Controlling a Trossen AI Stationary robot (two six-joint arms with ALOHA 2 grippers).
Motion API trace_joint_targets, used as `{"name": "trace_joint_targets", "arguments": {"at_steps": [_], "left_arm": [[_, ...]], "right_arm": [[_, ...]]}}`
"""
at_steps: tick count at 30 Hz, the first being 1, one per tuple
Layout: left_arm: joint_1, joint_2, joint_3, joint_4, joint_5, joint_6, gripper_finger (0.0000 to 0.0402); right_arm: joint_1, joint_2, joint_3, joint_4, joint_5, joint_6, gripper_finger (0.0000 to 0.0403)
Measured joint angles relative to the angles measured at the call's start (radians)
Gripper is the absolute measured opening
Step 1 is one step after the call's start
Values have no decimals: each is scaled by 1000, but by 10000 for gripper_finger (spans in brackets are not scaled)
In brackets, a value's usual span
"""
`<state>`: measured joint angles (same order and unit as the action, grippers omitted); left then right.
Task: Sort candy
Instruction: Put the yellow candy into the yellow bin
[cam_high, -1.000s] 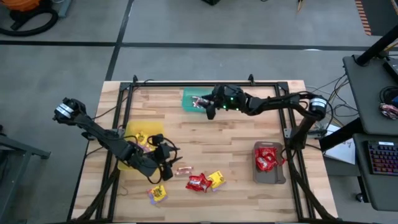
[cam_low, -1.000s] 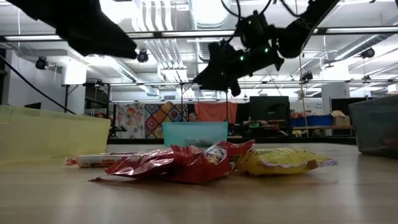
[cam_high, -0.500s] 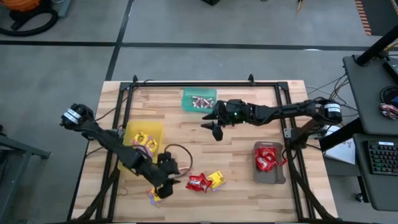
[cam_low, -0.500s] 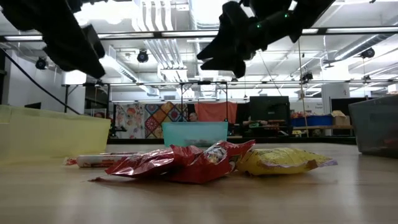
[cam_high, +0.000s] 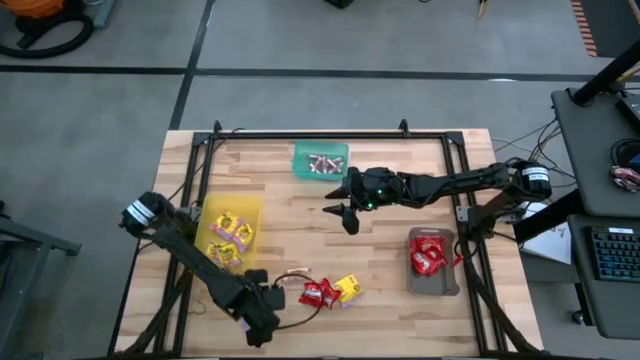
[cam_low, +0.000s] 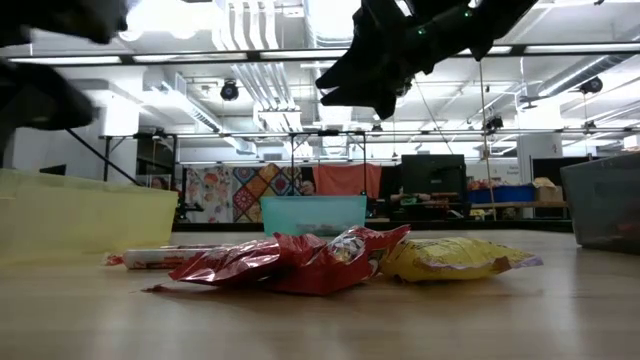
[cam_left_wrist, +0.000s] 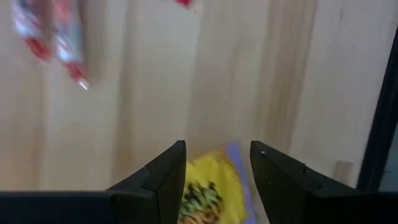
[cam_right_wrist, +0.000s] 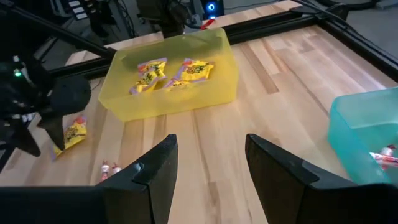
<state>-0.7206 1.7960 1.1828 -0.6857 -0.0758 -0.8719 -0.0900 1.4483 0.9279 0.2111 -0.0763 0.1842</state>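
Yellow packet (cam_left_wrist: 211, 193): sits between the left gripper's fingers, long axis running out along them, purple edge along its right side; its near end is cut off by the frame.
Left gripper (cam_left_wrist: 214, 171): near the table's front edge, fingers spread either side of the yellow packet; whether they press it cannot be told. From overhead the packet is hidden under the gripper (cam_high: 258, 322).
Pinkish rolls (cam_left_wrist: 53, 43): two, side by side, blurred, ahead of the left gripper and off to one side.
Red packets (cam_high: 318, 293): beside another yellow packet (cam_high: 347, 289), just off the left gripper.
Right gripper (cam_high: 345, 207): held above mid-table, fingers parted, empty.
Yellow tray (cam_right_wrist: 171, 78): ahead of the right gripper, holding yellow packets.
Green tray (cam_high: 320, 161): ahead of the right gripper and off to its right, holding rolls.
Grey tray (cam_high: 434, 263): holds red packets.
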Motion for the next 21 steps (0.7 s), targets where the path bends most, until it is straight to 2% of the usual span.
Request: {"name": "trace_joint_targets", "arguments": {"at_steps": [11,21], "left_arm": [[-87,17,34,-98,14,-258,162],[-117,17,10,-90,-48,-364,162]], "right_arm": [[23,0,0,0,-1,-1,180],[23,0,0,2,0,-2,180]]}}
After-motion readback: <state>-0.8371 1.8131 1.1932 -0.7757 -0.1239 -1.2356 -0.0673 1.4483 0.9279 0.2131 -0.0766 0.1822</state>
